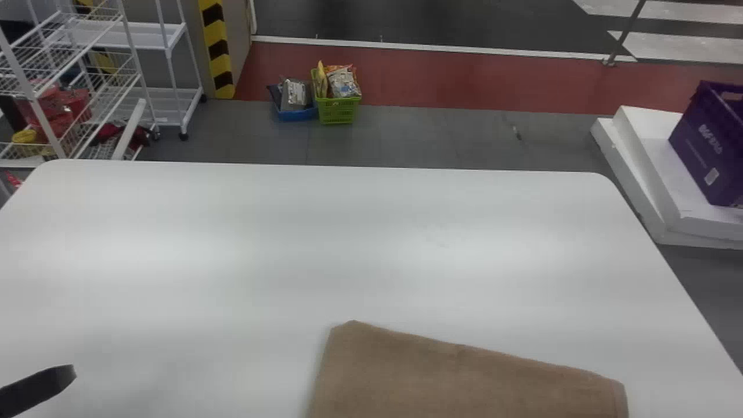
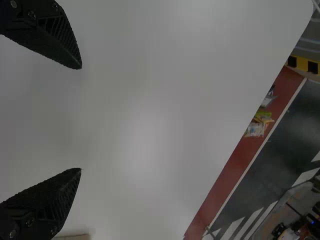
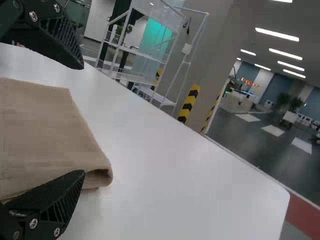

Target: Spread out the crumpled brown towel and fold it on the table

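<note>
Lying right of left end effector (image 1: 36, 390), well apart: brown towel (image 1: 464, 380).

Wide-spread black fingers (image 2: 57, 37) of the left gripper (image 1: 38, 389), over the smooth white table (image 2: 145, 130).
With twelve o'clock straight out past the fingertips, the two flat, ridged fingers stand well apart at nine and three, bare tabletop between them; at three, beside one finger, peeks a sliver of brown cloth towel (image 2: 77, 237), the table's rounded corner lies towards eleven, and beyond its edge a brick-red floor strip (image 2: 216, 197) runs past twelve and one, with a small bright green basket (image 2: 263, 115) of packets (image 2: 255, 129) at twelve and dark grey floor (image 2: 295, 120) farther out.
</note>
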